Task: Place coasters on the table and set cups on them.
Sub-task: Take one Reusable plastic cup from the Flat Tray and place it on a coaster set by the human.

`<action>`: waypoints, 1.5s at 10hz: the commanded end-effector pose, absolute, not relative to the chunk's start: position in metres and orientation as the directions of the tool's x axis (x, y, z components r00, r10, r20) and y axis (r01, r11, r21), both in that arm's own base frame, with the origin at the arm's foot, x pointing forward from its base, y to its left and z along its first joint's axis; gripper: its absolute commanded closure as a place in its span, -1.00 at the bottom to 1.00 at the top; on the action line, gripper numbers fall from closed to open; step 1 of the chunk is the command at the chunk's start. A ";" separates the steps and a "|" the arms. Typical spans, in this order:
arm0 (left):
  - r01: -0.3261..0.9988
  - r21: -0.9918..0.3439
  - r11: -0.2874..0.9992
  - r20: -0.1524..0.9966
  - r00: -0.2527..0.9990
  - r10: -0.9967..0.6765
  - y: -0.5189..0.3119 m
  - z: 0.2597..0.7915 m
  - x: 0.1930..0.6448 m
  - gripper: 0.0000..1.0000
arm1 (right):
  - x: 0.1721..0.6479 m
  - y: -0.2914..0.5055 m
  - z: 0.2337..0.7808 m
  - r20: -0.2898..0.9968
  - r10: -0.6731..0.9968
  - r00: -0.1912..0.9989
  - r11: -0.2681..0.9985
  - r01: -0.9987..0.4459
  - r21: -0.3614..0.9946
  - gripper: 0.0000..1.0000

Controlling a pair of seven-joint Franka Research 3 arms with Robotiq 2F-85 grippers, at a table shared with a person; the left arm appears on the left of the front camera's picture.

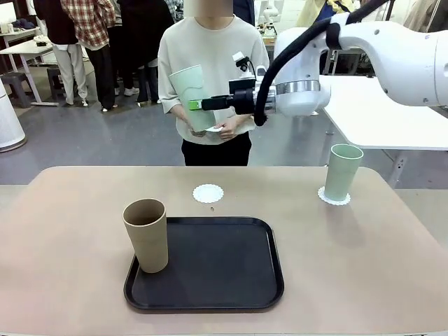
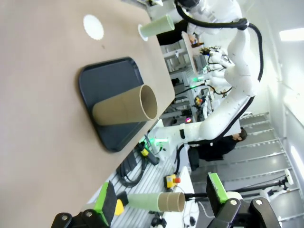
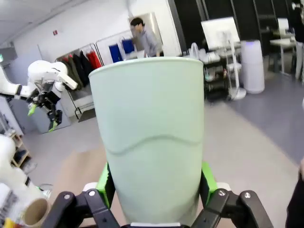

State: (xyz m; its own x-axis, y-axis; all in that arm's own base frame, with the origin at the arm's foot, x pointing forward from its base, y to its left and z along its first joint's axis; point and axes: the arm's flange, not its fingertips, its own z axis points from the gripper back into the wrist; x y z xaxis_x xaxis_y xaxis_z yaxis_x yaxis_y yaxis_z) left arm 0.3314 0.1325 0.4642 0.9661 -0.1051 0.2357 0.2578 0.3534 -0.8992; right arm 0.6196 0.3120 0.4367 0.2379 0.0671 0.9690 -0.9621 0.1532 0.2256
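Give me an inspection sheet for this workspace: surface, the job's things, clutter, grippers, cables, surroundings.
surface: beige table, no spill seen.
job's things: tan cup upright on the left part of the black tray; one mint cup upright on a coaster at the far right; a bare coaster just beyond the tray; a second mint cup held in the air.
clutter: nothing seen.
grippers: right gripper shut on the second mint cup, in front of the person; left gripper open, holding nothing.
cables: black hose running along the right arm.
surroundings: person at the far side; white-topped table behind, to the right.
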 end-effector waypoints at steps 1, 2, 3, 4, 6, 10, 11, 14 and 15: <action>0.265 -0.901 0.342 0.244 0.964 -0.103 0.134 0.466 0.330 -1.00 | 0.572 0.309 0.421 0.953 0.137 0.271 0.212 -0.948 0.239 -0.70; 0.265 -0.901 0.342 0.244 0.964 -0.103 0.134 0.466 0.330 -1.00 | 0.620 0.312 0.437 0.969 0.067 0.238 0.153 -0.962 0.226 -0.70; 0.265 -0.901 0.342 0.244 0.964 -0.103 0.134 0.466 0.330 -1.00 | 0.620 0.312 0.437 0.969 0.067 0.238 0.153 -0.962 0.226 -0.70; 0.265 -0.901 0.342 0.244 0.964 -0.103 0.134 0.466 0.330 -1.00 | 0.606 0.307 0.429 0.975 0.058 0.217 0.168 -0.964 0.204 -0.70; 0.265 -0.901 0.342 0.244 0.964 -0.103 0.134 0.466 0.330 -1.00 | 0.621 0.309 0.398 0.982 -0.032 0.186 0.115 -0.975 0.188 -0.70; 0.265 -0.901 0.342 0.244 0.964 -0.103 0.134 0.466 0.330 -1.00 | 0.629 0.311 0.364 0.989 -0.037 0.146 0.099 -0.984 0.149 -0.70; 0.265 -0.901 0.342 0.244 0.964 -0.103 0.134 0.466 0.330 -1.00 | 0.632 0.310 0.356 0.990 -0.027 0.137 0.101 -0.985 0.139 -0.70; 0.265 -0.901 0.342 0.244 0.964 -0.103 0.134 0.466 0.330 -1.00 | 0.635 0.310 0.331 0.984 0.008 0.177 0.083 -0.981 0.175 -0.70; 0.265 -0.901 0.342 0.244 0.964 -0.103 0.134 0.466 0.330 -1.00 | 0.637 0.309 0.324 0.982 0.015 0.190 0.073 -0.979 0.189 -0.70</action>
